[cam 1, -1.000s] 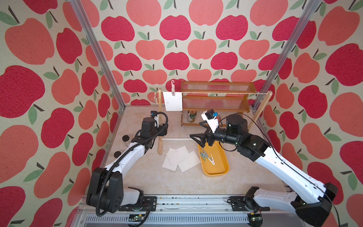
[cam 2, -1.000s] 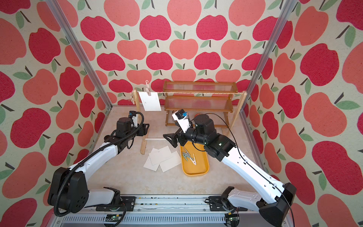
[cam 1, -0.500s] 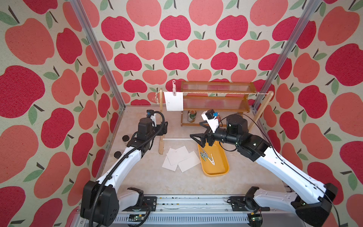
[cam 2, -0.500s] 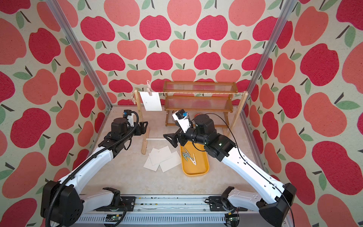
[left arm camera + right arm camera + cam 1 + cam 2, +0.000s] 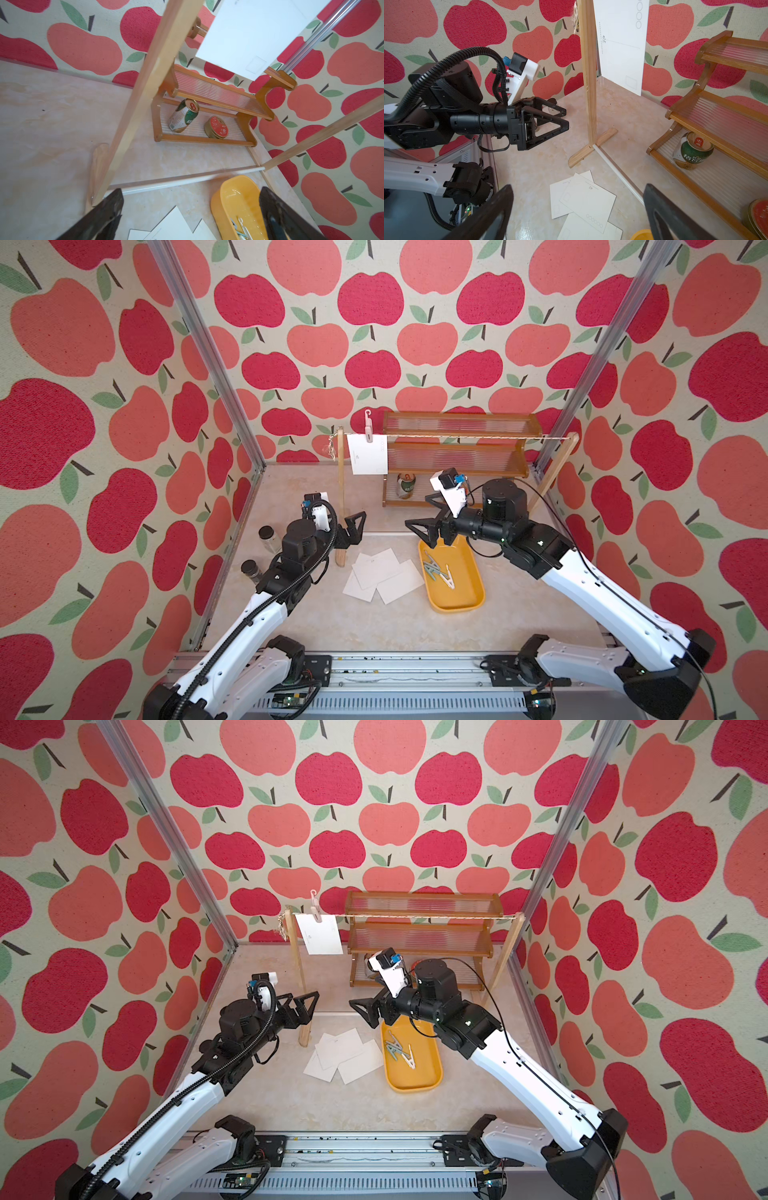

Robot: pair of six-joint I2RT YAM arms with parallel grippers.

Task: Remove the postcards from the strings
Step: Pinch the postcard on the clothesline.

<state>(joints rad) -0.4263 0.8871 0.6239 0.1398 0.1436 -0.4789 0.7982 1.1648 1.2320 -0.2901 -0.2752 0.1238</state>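
Fingers (image 5: 104, 218) of the left gripper (image 5: 355, 531) and right gripper (image 5: 416, 512) are spread wide, both empty. One postcard (image 5: 370, 454) hangs long axis downward at the left end of the string (image 5: 465, 436), its top cut off in both wrist views. Three overlapping postcards (image 5: 380, 576) lie flat by the left post (image 5: 341, 472), the lowest mostly covered.

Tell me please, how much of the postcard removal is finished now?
Done: three postcards lie loose on the table, and clothespins sit in the yellow tray. In hand: nothing, both pairs of jaws are open and empty. Left: one postcard hangs from the string, held by a pink clothespin.
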